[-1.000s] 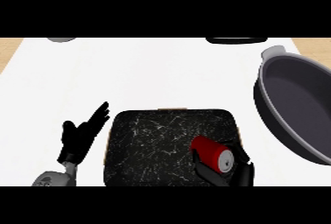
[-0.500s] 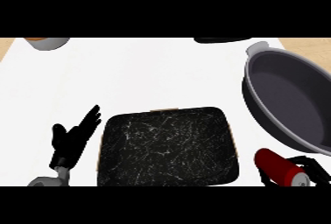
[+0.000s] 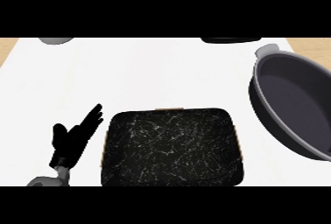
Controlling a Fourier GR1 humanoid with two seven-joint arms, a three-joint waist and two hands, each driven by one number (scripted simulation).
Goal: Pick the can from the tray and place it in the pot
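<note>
Can and right hand out of view. Pot point(image 3: 294, 109) cut off at white counter's point(image 3: 142, 74) right edge. Tray point(image 3: 172, 146) near front edge; left hand point(image 3: 74, 138) beside it, fingers spread.

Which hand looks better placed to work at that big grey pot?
Likely the right: the pot sits at the robot's right. The left hand rests open beside the tray, on the left side. The right hand is out of view.
</note>
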